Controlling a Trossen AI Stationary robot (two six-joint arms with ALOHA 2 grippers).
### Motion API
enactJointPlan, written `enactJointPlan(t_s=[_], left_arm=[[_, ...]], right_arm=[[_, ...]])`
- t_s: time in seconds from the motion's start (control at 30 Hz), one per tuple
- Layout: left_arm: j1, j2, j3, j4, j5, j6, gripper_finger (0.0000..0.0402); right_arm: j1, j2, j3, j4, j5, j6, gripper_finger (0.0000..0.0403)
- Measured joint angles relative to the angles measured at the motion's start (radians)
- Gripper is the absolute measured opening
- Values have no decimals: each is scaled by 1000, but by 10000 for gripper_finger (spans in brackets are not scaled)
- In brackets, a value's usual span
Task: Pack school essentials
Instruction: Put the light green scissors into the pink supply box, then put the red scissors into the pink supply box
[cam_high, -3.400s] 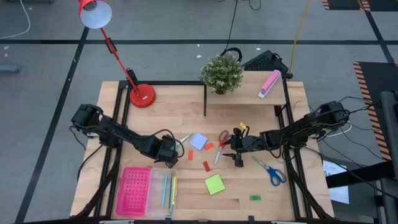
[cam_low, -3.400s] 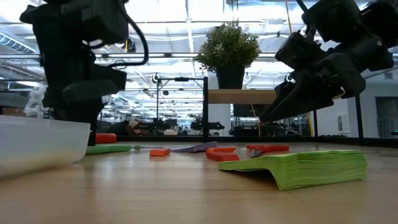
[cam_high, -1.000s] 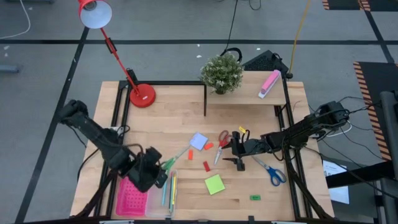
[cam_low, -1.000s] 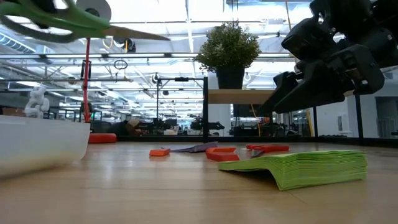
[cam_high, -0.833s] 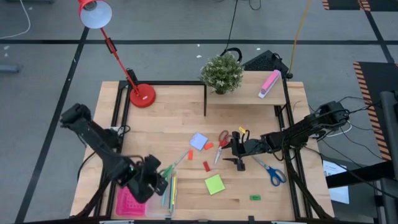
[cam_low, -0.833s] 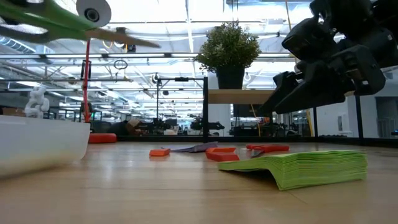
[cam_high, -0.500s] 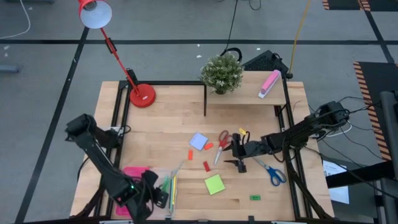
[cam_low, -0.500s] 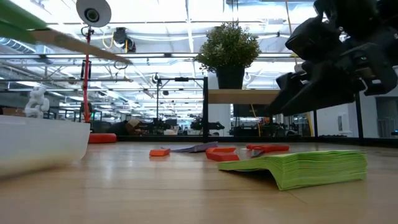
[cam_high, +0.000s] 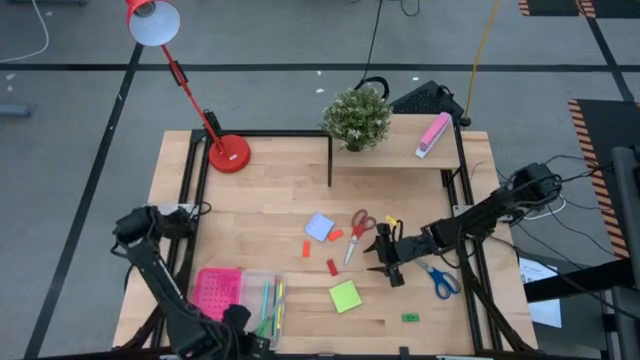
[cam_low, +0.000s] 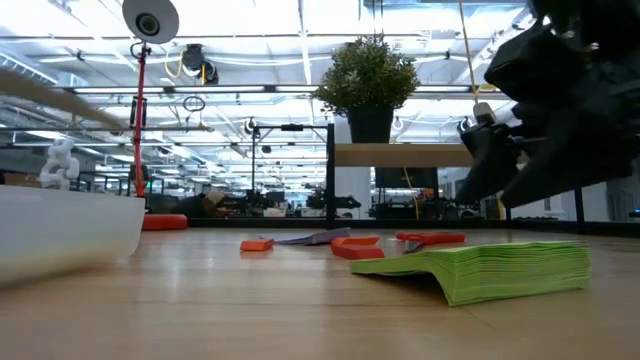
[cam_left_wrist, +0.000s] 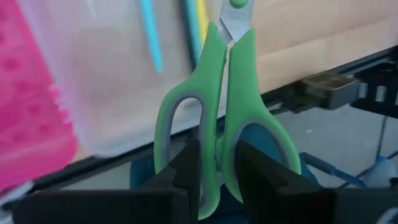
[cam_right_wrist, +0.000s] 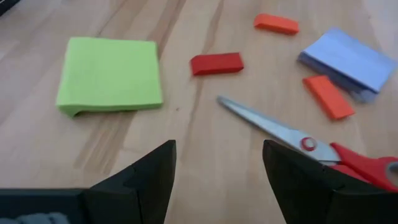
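Green-handled scissors (cam_left_wrist: 221, 118) are clamped in the left gripper (cam_left_wrist: 216, 163), carried from mid-table to the lower left, above the clear tray (cam_high: 252, 300) holding pencils (cam_high: 268, 300); release seems imminent. Right gripper (cam_right_wrist: 217, 158), fingers apart, has been shifted toward the blue-handled scissors (cam_high: 437, 277).

Clear bin (cam_high: 262, 305): open top partly taken up by pens (cam_high: 267, 298) lying lengthwise; pink tray (cam_high: 214, 293) touching its outer side; left gripper (cam_left_wrist: 217, 163), closed on the green scissors (cam_left_wrist: 225, 118), over its near end. Table (cam_high: 270, 195) beyond the bin toward the lamp base (cam_high: 229, 153): bare wood, open passage. On the bin's other side, toward the right gripper (cam_high: 383, 268): red block (cam_high: 331, 267), green note pad (cam_high: 345, 296), red scissors (cam_high: 355, 231), blue pad (cam_high: 319, 227) scattered with narrow gaps between.
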Motion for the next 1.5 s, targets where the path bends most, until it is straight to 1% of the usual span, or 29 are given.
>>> enactJointPlan(t_s=[0.13, 0.23, 0.3, 0.57, 0.87, 1.03, 1.17, 1.23, 1.3, 1.5], left_arm=[[-10, 9, -1, -60, 56, -48, 81], [-3, 12, -1, -100, 57, -52, 81], [7, 12, -1, -129, 84, -52, 81], [23, 12, -1, -182, 132, -47, 81], [38, 12, -1, -218, 136, -40, 83], [63, 18, -1, -219, 138, -12, 104], [82, 50, -2, -221, 208, 34, 129], [86, 54, -2, -220, 228, 37, 136], [85, 54, -2, -220, 227, 43, 139], [87, 45, -2, -242, 180, 62, 140]], right_arm=[[28, 0, 0, -4, 0, 1, 233], [43, 0, 0, -4, 0, 12, 233], [51, 0, 0, -5, 0, 20, 233], [89, 0, 0, -15, 1, 79, 233], [137, 0, -1, -40, 7, 137, 233], [161, 0, -1, -57, 9, 175, 233], [183, 0, -1, -57, 15, 193, 233], [197, 0, -1, -58, 37, 196, 233], [207, 0, -1, -57, 57, 196, 233], [212, 0, -1, -58, 58, 191, 233]])
